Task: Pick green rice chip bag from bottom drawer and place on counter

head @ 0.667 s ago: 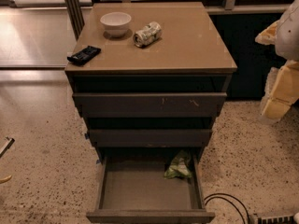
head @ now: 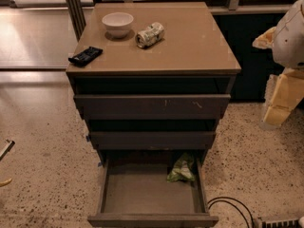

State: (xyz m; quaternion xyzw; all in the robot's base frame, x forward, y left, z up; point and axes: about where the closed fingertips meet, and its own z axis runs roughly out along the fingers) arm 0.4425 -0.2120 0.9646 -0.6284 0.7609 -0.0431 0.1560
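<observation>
The green rice chip bag [head: 182, 169] lies crumpled in the back right corner of the open bottom drawer [head: 142, 194], which is pulled out toward me. The tan counter [head: 190, 42] tops the dark cabinet. My gripper [head: 278, 110] hangs at the right edge of the view, beside the cabinet but higher than the counter top. It is well above and to the right of the bag and holds nothing that I can see.
On the counter stand a white bowl [head: 118, 23], a crushed whitish can [head: 150, 34] and a flat black packet [head: 85, 55]. The two upper drawers [head: 152, 106] are slightly out. A black cable [head: 232, 205] lies on the speckled floor at the drawer's right.
</observation>
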